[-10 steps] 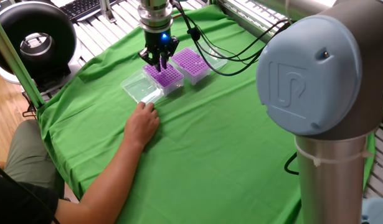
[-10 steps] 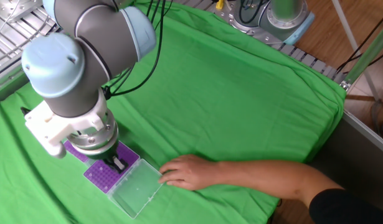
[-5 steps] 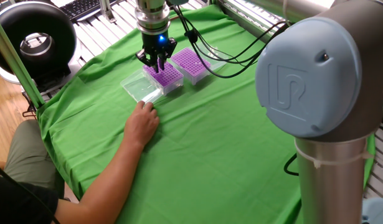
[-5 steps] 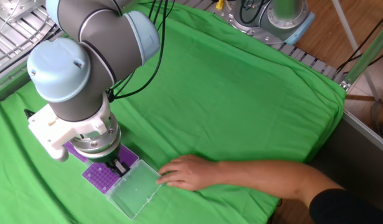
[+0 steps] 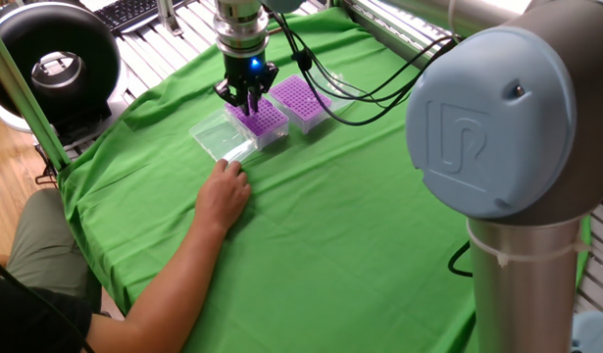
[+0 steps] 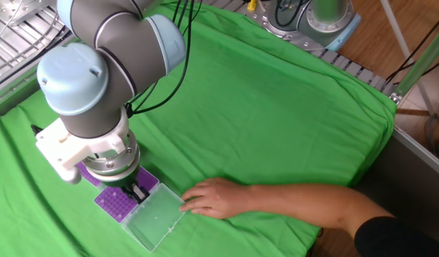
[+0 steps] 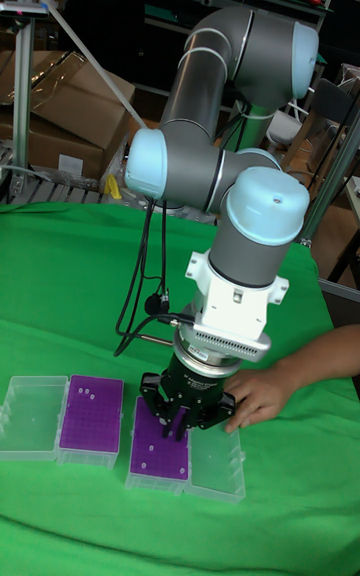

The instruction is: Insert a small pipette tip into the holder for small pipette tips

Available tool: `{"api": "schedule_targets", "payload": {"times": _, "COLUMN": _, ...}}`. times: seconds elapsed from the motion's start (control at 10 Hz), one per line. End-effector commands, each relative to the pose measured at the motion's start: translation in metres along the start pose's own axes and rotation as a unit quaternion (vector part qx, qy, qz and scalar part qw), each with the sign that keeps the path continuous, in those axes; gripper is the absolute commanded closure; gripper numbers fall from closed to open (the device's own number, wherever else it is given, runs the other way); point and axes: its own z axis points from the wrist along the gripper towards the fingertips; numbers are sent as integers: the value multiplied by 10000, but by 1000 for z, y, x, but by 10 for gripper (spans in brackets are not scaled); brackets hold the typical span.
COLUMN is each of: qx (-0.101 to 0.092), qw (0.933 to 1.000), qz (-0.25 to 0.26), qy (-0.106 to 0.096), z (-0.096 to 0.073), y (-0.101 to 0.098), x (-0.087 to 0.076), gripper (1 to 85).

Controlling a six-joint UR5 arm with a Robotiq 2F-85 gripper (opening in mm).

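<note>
Hovering low over the near purple rack [image 7: 159,449], the gripper [image 7: 174,424] has barely moved, fingers narrowed; a held tip cannot be made out, so alignment likely continues.

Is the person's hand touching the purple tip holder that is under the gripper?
No, in the tall fixed view the hand rests at the open clear lid, apart from the purple tip holder under the gripper.

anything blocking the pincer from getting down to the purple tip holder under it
Nothing visible does. The pincer hangs right over the purple holder with its lid folded open beside it. The person's hand rests by the lid, not on the rack.
</note>
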Motion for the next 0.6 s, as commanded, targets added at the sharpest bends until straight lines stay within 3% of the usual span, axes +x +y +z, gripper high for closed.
{"api": "schedule_targets", "payload": {"times": 0.0, "qx": -93, "qw": 9999, "qz": 25, "qy": -47, "z": 2, "y": 2, "x": 0, "gripper": 640}}
{"api": "schedule_targets", "payload": {"times": 0.5, "qx": -156, "qw": 9999, "qz": 5, "qy": -55, "z": 3, "y": 4, "x": 3, "gripper": 647}}
